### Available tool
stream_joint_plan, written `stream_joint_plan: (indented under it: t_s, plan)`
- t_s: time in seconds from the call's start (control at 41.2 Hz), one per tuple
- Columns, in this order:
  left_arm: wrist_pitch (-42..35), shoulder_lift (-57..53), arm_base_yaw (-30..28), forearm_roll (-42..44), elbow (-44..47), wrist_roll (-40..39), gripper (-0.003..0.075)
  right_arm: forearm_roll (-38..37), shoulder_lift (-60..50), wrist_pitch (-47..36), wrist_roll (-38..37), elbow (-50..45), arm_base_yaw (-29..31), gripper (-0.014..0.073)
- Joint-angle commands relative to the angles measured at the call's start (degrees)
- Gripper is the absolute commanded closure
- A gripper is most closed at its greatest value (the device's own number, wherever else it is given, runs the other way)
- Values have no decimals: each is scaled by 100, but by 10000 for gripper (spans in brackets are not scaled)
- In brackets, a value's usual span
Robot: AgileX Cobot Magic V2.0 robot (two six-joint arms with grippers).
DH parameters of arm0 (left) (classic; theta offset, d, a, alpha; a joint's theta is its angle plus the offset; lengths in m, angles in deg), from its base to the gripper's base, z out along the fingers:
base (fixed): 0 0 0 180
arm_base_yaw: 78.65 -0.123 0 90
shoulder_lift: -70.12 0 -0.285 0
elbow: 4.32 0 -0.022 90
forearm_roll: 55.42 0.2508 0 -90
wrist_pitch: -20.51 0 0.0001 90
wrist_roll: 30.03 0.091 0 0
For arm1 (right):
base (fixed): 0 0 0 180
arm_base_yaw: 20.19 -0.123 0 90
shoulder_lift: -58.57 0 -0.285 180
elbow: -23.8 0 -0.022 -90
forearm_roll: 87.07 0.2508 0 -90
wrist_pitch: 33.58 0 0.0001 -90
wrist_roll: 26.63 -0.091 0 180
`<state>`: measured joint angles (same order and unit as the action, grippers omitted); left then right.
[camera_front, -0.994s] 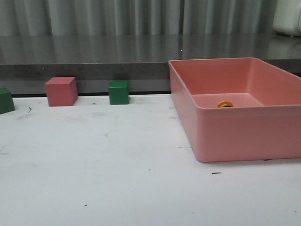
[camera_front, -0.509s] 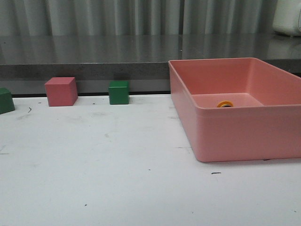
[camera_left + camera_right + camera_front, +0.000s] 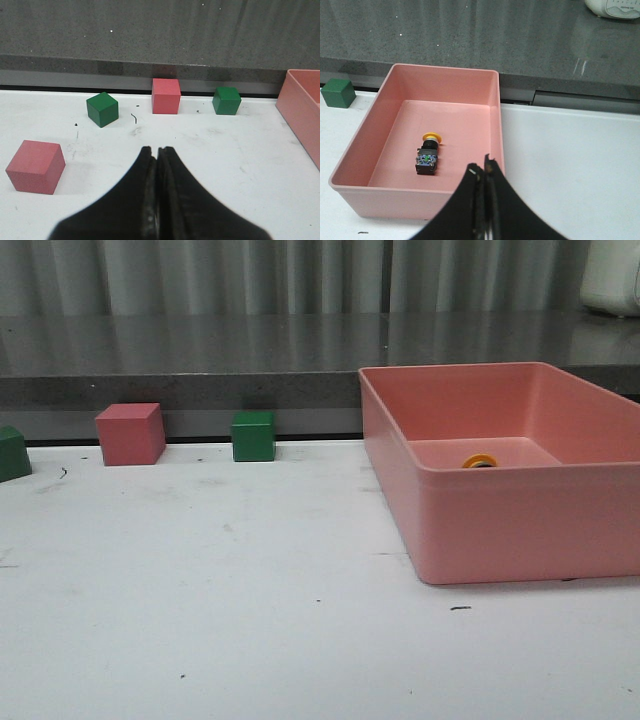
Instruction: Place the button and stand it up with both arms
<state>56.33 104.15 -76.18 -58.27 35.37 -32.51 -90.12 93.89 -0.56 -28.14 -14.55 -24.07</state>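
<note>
- Your left pincer (image 3: 156,150) is pressed together, holding nothing, over the worktop (image 3: 200,150).
- Your right pincer (image 3: 482,165) is likewise together; the button (image 3: 428,152) lies on its side in the pink bin (image 3: 445,80), just beyond its tips.

The front view sits low, near table (image 3: 200,620) height, facing forward toward the grey counter, with the pink bin (image 3: 500,530) close at the right. The left wrist view looks down and forward over the cubes, sharing the green cube (image 3: 226,100) (image 3: 253,436) and red cube (image 3: 166,96) (image 3: 130,433). The right wrist view looks down into the bin (image 3: 365,197) from higher up.
</note>
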Motion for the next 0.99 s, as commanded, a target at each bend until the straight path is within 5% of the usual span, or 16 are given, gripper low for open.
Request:
stream_joint_plan:
  t_s: [0.0, 0.461, 0.533, 0.703, 0.8, 0.97]
  plan:
    - [-433, 147, 35, -20, -208, -47, 740, -21, 159, -407, 15, 185, 36, 662]
    - [-573, 184, 35, -31, -208, -47, 723, -21, 207, -241, 15, 185, 36, 640]
    - [-573, 184, 35, -31, -208, -47, 629, -27, 207, -186, 15, 185, 36, 540]
    - [-581, 184, 35, -70, -208, -47, 295, -22, 207, -21, 15, 185, 36, 114]
    - [-568, 184, 35, -125, -208, -47, 271, -22, 207, -21, 15, 185, 36, 27]
    - [-568, 184, 35, -125, -208, -47, 283, -22, 207, -21, 15, 185, 36, 32]
